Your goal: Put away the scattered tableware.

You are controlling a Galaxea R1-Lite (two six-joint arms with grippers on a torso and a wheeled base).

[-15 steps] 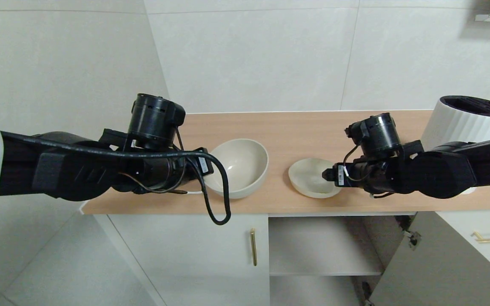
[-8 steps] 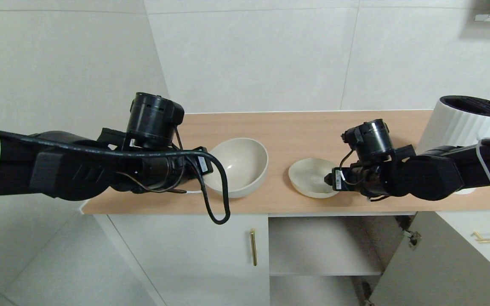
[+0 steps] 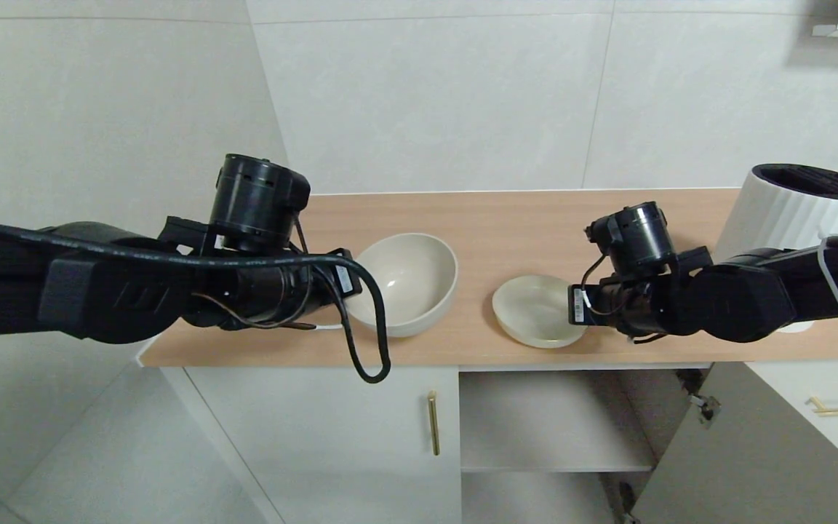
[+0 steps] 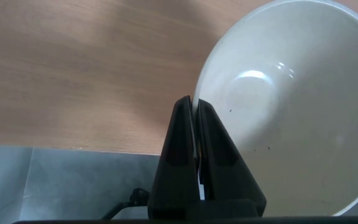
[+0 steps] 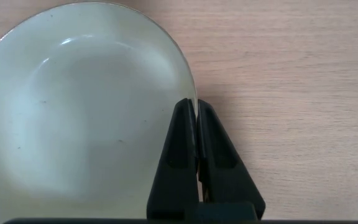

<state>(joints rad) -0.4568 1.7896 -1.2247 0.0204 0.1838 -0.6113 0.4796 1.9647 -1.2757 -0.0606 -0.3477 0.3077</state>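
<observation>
Bowl, tipped on the counter with its near rim clenched in the left gripper, and plate, its edge pinched likewise in the right gripper: rim holds presumably chosen for lifting each toward the open cupboard beneath the right gripper.

Bright, even light; small glare spots inside the bowl, soft shadows on the counter.

The left gripper hid a stretch of rim on the bowl, the right gripper one on the plate.
</observation>
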